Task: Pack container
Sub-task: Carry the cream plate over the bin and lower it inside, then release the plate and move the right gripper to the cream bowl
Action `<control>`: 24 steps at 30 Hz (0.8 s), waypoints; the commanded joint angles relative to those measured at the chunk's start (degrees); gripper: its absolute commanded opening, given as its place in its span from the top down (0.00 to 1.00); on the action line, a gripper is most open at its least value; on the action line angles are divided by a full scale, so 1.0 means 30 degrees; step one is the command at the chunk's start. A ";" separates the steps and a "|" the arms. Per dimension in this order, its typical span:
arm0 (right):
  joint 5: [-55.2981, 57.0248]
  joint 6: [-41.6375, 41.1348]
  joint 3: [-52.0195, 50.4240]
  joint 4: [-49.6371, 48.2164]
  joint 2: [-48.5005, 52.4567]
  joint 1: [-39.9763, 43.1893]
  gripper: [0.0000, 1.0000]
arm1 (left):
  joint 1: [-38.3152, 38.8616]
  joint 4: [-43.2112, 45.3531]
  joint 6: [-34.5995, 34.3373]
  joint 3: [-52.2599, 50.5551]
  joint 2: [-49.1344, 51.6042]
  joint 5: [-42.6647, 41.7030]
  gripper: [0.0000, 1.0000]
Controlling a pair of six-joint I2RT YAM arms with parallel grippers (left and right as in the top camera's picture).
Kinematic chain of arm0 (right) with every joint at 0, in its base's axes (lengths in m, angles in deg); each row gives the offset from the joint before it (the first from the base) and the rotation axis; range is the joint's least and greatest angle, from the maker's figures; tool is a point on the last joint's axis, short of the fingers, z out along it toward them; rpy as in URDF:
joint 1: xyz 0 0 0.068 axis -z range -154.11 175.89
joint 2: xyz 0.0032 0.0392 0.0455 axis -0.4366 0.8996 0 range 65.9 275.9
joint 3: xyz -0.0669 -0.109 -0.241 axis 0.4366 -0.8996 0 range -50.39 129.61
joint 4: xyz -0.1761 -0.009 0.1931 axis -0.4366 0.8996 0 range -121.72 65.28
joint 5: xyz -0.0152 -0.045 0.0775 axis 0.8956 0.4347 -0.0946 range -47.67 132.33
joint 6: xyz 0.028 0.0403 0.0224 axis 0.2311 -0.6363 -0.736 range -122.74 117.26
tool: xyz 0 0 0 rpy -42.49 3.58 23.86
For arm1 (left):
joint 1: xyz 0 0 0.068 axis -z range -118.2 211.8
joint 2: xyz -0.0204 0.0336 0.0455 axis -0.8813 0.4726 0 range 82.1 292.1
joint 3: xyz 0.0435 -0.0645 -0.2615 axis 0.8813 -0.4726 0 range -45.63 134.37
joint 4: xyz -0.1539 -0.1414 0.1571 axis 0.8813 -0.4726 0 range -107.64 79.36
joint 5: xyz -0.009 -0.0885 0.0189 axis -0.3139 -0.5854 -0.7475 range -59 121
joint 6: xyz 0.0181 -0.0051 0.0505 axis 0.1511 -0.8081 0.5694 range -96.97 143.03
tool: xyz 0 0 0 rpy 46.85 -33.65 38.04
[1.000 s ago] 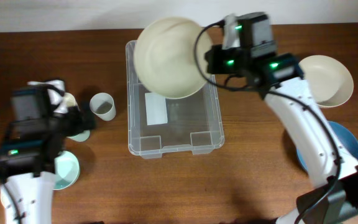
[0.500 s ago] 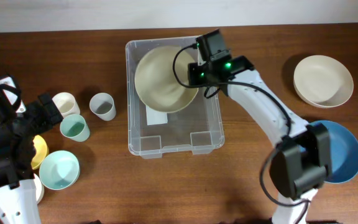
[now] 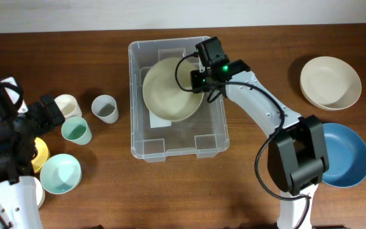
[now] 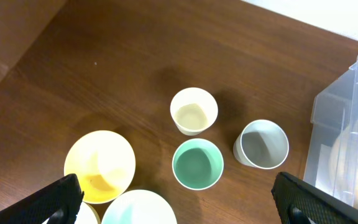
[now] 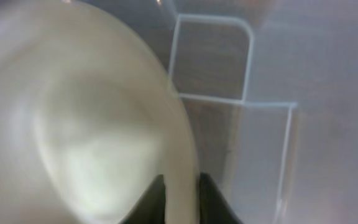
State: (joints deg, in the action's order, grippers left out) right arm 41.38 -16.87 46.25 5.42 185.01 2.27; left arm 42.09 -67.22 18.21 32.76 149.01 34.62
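wood table (image 3: 170, 191) | cream bowl (image 3: 170, 92) inside container (image 3: 133, 95) | right pincer (image 3: 201, 81) grips rim

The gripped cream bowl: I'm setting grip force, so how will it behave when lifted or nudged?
The cream bowl looks stiff: held by its thin rim in the right gripper, it shows no bending. Smooth and rounded, it may slip or rock in the container.

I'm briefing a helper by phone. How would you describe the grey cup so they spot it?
Find the large clear container in the middle of the table. To its left in the overhead view stand three small cups; the grey cup is the one closest to the container, the cream cup and green cup stand farther out.
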 commanded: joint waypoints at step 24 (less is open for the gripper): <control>0.0495 0.1807 0.8568 0.8021 -0.2565 0.1559 0.53 | -0.0109 0.0765 0.5297 0.0168 0.7133 -0.3920 0.00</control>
State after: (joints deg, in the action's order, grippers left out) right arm 40.81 -9.85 66.79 26.80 181.62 3.37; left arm 42.05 -65.04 32.44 32.80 167.29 24.11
